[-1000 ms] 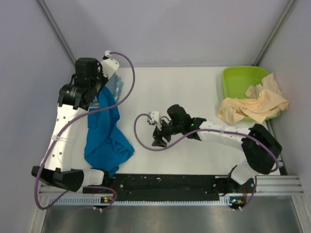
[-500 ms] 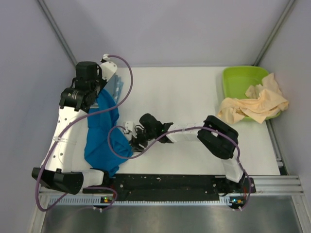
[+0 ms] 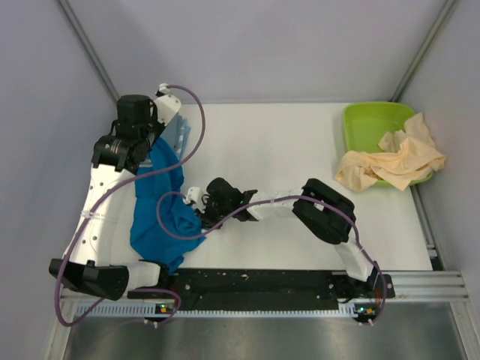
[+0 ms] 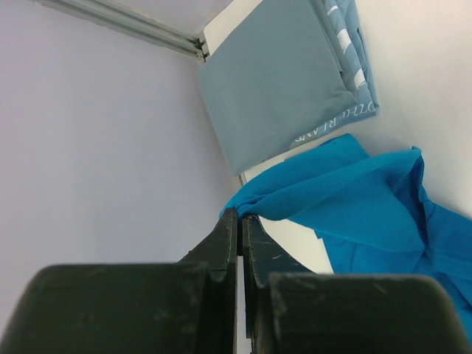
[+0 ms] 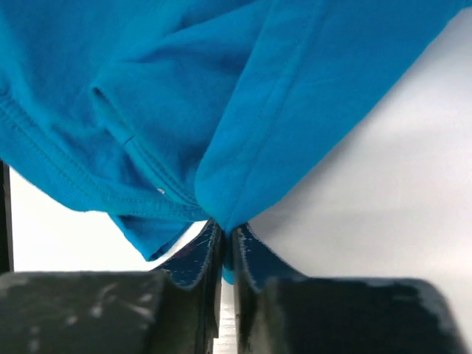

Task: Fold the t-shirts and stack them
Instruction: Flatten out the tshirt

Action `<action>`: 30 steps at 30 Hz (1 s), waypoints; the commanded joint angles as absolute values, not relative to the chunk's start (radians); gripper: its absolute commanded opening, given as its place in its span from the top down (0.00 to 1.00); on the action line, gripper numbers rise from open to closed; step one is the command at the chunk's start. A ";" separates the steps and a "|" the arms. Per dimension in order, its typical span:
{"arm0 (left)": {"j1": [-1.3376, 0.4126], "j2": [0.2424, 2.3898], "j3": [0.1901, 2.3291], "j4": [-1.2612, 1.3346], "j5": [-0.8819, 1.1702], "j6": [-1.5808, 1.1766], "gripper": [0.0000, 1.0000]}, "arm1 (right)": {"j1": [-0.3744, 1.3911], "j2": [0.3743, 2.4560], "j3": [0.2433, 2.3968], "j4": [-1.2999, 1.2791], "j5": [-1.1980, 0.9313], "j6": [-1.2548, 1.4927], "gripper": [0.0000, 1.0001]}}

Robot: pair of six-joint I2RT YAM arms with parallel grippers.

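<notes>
The bright blue t-shirt [image 3: 161,202] hangs crumpled down the table's left side. My left gripper [image 4: 241,216] is shut on its upper edge, holding that part of the cloth [image 4: 354,199] lifted. My right gripper [image 5: 227,230] is shut on a fold at the shirt's right hem [image 5: 243,125]; in the top view it sits at the shirt's right edge [image 3: 201,217]. Folded grey-blue t-shirts [image 4: 284,81] lie flat in the far left corner, the top one plain, a striped one under it. A pale cream-peach t-shirt [image 3: 394,161] drapes over the tub.
The lime-green tub [image 3: 375,124] stands at the far right. Purple cables [image 3: 191,135] loop from both wrists. Grey walls close in on the left and right, and a black rail [image 3: 255,281] runs along the near edge.
My right arm swept left across the table to the blue shirt's right edge and its jaws closed on the cloth. The left arm stayed put.
</notes>
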State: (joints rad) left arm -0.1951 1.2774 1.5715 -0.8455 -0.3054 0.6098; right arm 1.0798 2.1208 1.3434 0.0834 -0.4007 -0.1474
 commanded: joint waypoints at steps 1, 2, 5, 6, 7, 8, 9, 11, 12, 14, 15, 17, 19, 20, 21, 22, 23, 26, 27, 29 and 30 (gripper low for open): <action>-0.189 1.253 1.586 -0.798 -0.322 0.615 1.00 | 1.069 2.088 1.364 0.040 -0.342 -0.143 1.00; -0.187 1.255 1.588 -0.799 -0.327 0.617 1.00 | 1.057 2.063 1.355 0.038 -0.328 -0.132 1.00; -0.183 1.258 1.600 -0.790 -0.342 0.624 1.00 | 0.988 1.939 1.313 0.026 -0.264 -0.089 1.00; -0.181 1.264 1.611 -0.787 -0.345 0.626 1.00 | 0.961 1.877 1.292 0.020 -0.224 -0.080 1.00; -0.179 1.267 1.620 -0.788 -0.344 0.627 1.00 | 0.922 1.820 1.270 0.012 -0.189 -0.069 1.00; -0.179 1.270 1.631 -0.785 -0.336 0.630 1.00 | 0.881 1.746 1.258 0.003 -0.155 -0.066 1.00; -0.179 1.273 1.644 -0.790 -0.328 0.630 1.00 | 0.841 1.686 1.255 -0.044 -0.118 -0.066 1.00; -0.179 1.279 1.673 -0.802 -0.310 0.624 1.00 | 0.751 1.552 1.259 -0.116 -0.052 -0.075 1.00; -0.179 1.281 1.684 -0.807 -0.296 0.621 1.00 | 0.702 1.492 1.262 -0.148 -0.029 -0.083 1.00; -0.179 1.279 1.706 -0.822 -0.269 0.614 1.00 | 0.619 1.334 1.270 -0.192 0.024 -0.115 1.00; -0.179 1.276 1.721 -0.836 -0.240 0.611 1.00 | 0.567 1.283 1.290 -0.215 0.049 -0.133 1.00; -0.181 1.266 1.750 -0.867 -0.166 0.606 1.00 | 0.505 1.192 1.356 -0.271 0.092 -0.164 1.00; -0.181 1.259 1.791 -0.893 -0.112 0.592 1.00 | 0.457 1.126 1.435 -0.336 0.136 -0.204 1.00; -0.181 1.255 1.816 -0.905 -0.104 0.586 1.00 | 0.450 1.100 1.475 -0.359 0.164 -0.228 1.00; -0.181 1.250 1.834 -0.914 -0.100 0.584 1.00 | 0.448 1.076 1.511 -0.383 0.208 -0.254 1.00; -0.181 1.243 1.856 -0.925 -0.101 0.581 1.00 | 0.448 1.062 1.557 -0.411 0.244 -0.273 1.00; -0.181 1.236 1.876 -0.937 -0.101 0.580 1.00 | 0.449 1.048 1.598 -0.445 0.271 -0.284 1.00; -0.179 1.212 1.946 -0.995 -0.113 0.569 1.00 | 0.448 0.982 1.695 -0.505 0.317 -0.287 1.00; -0.179 1.203 1.969 -1.020 -0.117 0.569 1.00 | 0.448 0.954 1.713 -0.512 0.318 -0.284 1.00; -0.181 1.183 2.011 -1.063 -0.121 0.569 1.00 | 0.448 0.905 1.736 -0.522 0.311 -0.275 1.00; -0.179 1.177 2.035 -1.086 -0.124 0.568 1.00 | 0.449 0.885 1.749 -0.526 0.311 -0.272 1.00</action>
State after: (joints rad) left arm -0.1848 1.2469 1.9297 -1.0080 -0.1123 0.5861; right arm 0.4549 0.9546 1.6871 -0.4484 0.2485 -0.2554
